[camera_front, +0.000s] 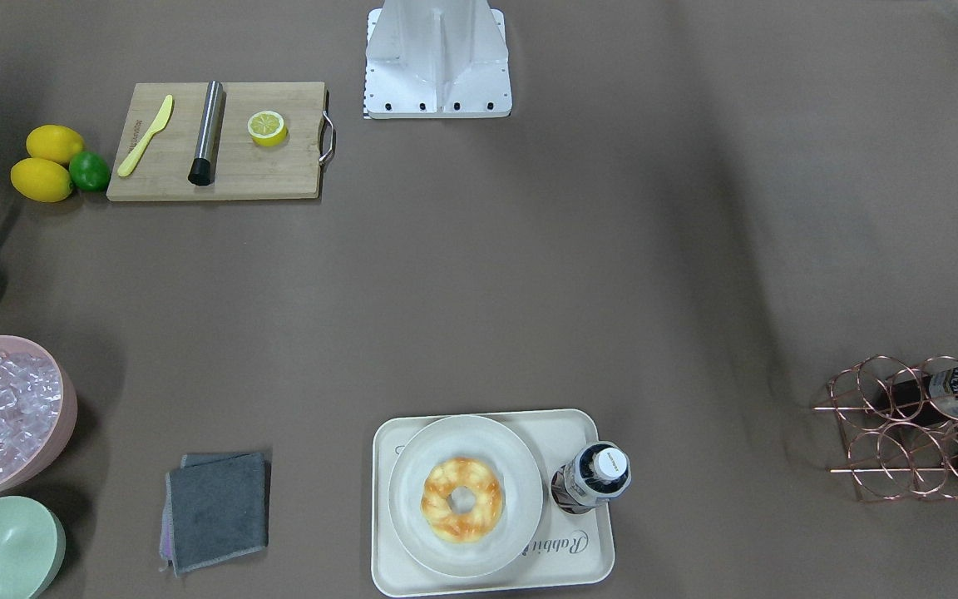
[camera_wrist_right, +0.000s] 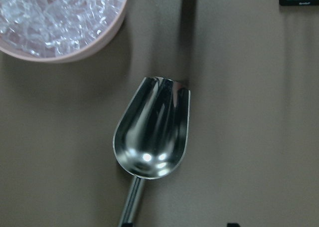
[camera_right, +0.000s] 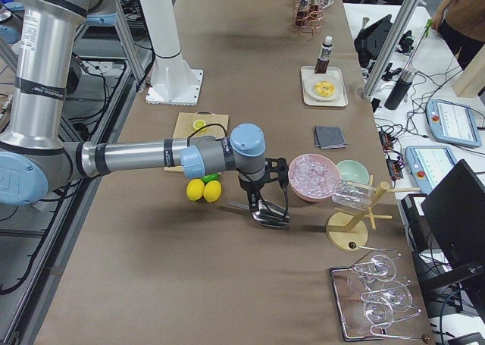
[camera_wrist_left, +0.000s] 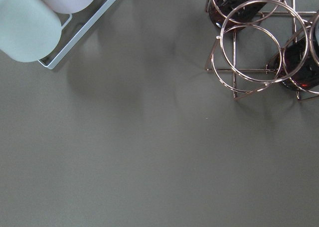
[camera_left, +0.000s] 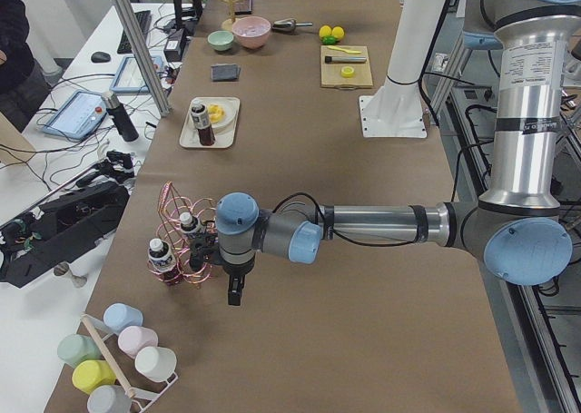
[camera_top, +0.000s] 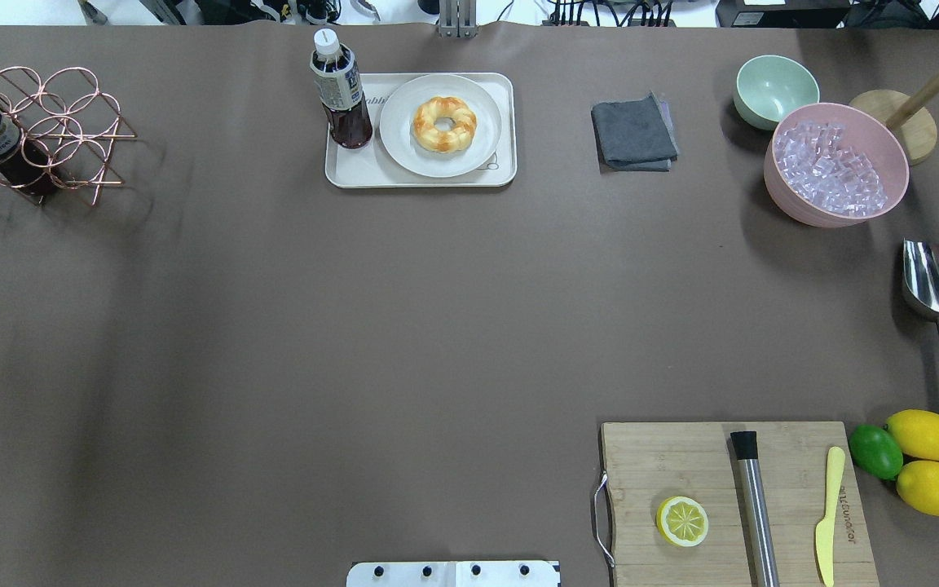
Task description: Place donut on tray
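A glazed yellow donut [camera_front: 462, 499] lies on a white plate [camera_front: 446, 441] that sits on the cream tray [camera_front: 587, 553]. In the overhead view the donut [camera_top: 444, 124], plate [camera_top: 403, 143] and tray [camera_top: 355, 173] are at the table's far side, left of the middle. My left gripper [camera_left: 234, 290] hangs over the table next to a copper wire rack [camera_left: 186, 240], far from the tray. My right gripper [camera_right: 267, 201] hangs over a steel scoop [camera_wrist_right: 152, 134], also far from the tray. The right gripper is open; I cannot tell whether the left one is open or shut. Neither touches the donut.
A dark drink bottle [camera_top: 340, 98] stands on the tray's left part beside the plate. A grey cloth [camera_top: 632, 132], a green bowl [camera_top: 773, 88] and a pink bowl of ice [camera_top: 836, 163] lie to the right. A cutting board [camera_top: 734, 501] with a lemon half is near the robot's base.
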